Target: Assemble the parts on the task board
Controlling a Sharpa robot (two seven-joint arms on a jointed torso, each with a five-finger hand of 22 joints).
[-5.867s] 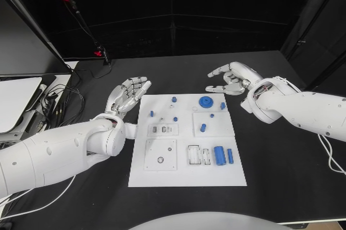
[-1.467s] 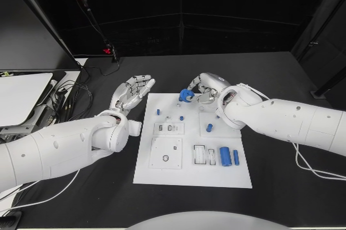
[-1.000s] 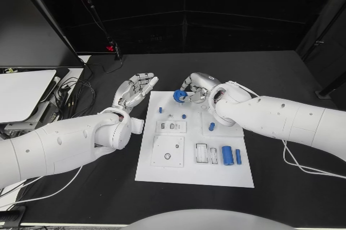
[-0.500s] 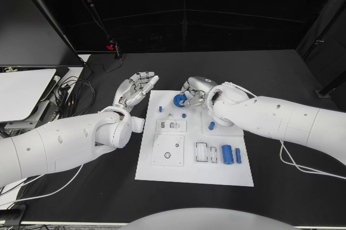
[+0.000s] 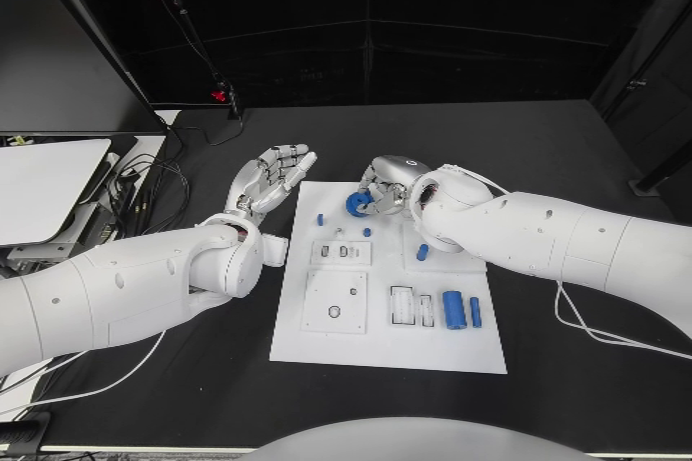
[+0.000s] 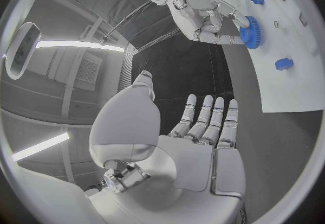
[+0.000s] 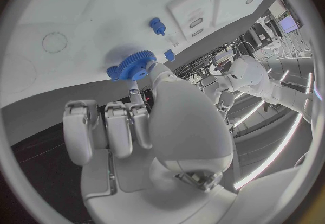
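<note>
Right hand (image 5: 387,179) was closed on the blue gear (image 5: 356,203), pinched at its edge between thumb and fingers, rest of the fingers curled behind it. The gear sat low over the far end of the task board (image 5: 361,341); right wrist view had it (image 7: 130,65) edge-on against the white surface, tilted rather than flat. Couldn't tell whether it was touching the board or just above it. My read: edge grip keeps the centre free so the gear can drop over a post, and the tilt says it wasn't seated yet.

Left hand (image 5: 268,186) held nothing, fingers straight and apart, palm up-ish, parked over the black table (image 5: 577,151) just beside the board's far left corner. Left wrist view showed the same flat open palm (image 6: 203,153), with the right hand and gear (image 6: 249,32) beyond it. Looked like it was staying clear of the work, not bracing the board.

Further out on the board: small blue pegs (image 5: 320,220) standing near the gear, one blue piece (image 5: 423,251) mid-board on the right, and a larger blue cylinder (image 5: 450,308) lying at the near right next to a slimmer one, outside the empty holders. The square plate (image 5: 335,302) with a centre hole sat near-left, untouched.

Judgement: gear placement in progress, most parts unassembled.
</note>
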